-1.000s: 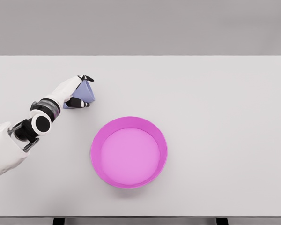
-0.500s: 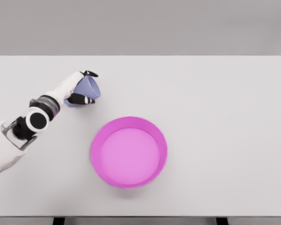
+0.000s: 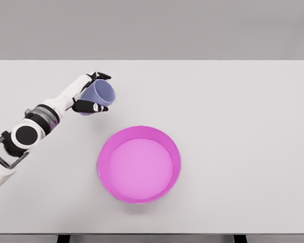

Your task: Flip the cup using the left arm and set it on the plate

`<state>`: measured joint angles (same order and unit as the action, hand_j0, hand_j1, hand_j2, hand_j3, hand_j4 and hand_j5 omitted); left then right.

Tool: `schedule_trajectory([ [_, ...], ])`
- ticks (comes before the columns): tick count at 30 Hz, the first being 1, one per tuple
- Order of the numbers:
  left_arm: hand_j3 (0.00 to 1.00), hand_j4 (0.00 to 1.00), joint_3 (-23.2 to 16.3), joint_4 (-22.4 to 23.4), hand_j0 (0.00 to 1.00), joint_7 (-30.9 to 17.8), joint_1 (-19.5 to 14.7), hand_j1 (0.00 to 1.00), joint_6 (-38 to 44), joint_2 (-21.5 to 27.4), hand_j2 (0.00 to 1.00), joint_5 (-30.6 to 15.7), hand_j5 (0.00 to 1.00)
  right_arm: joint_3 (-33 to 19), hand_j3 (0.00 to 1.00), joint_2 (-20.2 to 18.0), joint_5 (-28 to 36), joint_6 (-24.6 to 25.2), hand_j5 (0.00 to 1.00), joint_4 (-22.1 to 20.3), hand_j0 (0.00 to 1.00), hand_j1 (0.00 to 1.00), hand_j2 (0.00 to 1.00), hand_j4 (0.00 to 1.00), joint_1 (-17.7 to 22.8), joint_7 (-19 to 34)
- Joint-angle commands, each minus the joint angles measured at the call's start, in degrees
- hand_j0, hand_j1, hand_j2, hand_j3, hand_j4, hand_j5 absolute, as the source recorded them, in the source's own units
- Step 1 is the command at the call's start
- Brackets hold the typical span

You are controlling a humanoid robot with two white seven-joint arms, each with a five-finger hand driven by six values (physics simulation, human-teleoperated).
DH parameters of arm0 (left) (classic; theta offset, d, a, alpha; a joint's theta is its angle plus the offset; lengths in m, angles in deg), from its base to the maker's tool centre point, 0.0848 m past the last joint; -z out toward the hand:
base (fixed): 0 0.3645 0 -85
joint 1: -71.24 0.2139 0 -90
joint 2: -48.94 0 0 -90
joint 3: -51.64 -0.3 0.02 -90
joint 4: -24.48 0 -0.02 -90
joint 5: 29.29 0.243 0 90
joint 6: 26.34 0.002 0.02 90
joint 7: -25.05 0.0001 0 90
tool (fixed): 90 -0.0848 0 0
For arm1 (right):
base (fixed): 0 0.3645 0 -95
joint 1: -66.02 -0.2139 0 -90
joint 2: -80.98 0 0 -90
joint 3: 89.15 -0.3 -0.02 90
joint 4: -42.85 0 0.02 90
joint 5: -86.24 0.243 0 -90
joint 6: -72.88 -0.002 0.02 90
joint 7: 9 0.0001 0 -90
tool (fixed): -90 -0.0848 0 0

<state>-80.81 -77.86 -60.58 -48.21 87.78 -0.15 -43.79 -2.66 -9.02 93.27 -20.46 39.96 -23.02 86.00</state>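
A blue-violet cup [image 3: 98,95] is held in my left hand [image 3: 91,92] above the left part of the white table [image 3: 233,101]. Its mouth is tilted toward the right and toward the camera. My black-tipped fingers [image 3: 102,76] wrap its upper side and the thumb presses along its lower side. The magenta plate [image 3: 139,163], a round shallow dish with a raised rim, lies on the table below and to the right of the cup, apart from it. My right arm is out of view.
My left hand has lifted the cup and carried it up and slightly right. The cup has turned so its mouth now shows, where before it was seen nearly edge-on.
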Motion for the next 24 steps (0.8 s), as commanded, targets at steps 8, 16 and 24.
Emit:
schedule_trajectory([
  [8,0.77,0.77,0.79,-0.75,0.77,0.02,0.53,0.77,-2.93,0.31,0.77,-0.88,0.77,0.0,1.0,0.0,0.01,0.0,1.0,-0.01,1.0,1.0,1.0,1.0,0.0,0.01],
  [16,0.77,0.77,0.79,-0.84,0.77,0.02,0.79,0.77,-3.9,0.22,0.77,-0.88,0.77,0.0,1.0,0.0,0.01,0.0,1.0,-0.01,1.0,1.0,1.0,1.0,0.0,0.01],
  [24,0.77,0.77,0.7,-0.84,0.77,-0.07,1.49,0.77,-7.76,0.05,0.77,-0.88,0.77,0.0,1.0,0.0,0.01,0.0,1.0,-0.01,1.0,1.0,1.0,1.0,0.0,0.01],
])
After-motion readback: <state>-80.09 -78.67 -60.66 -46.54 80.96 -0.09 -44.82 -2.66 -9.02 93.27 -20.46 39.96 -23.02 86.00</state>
